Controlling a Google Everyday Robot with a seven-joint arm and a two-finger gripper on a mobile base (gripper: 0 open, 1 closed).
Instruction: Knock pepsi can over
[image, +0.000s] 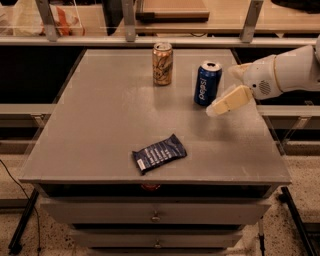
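Right then, the gripper (213, 109) had its tan fingers pressed together with no gap showing. Its tip was low, just beside the blue pepsi can (207, 85), which stood upright near the back of the grey table (100, 120). This looked like the push step, and next the arm would need to shove sideways. The tan-gold can (162, 63) stood near on the far side and might get bumped. The dark-blue snack wrapper (159, 153) lay well apart.

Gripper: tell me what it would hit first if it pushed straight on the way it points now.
Probably the pepsi can: the gripper sits just right of its base in the picture, angled down and left. Depth is unclear, so it may slip past in front and meet the table instead.
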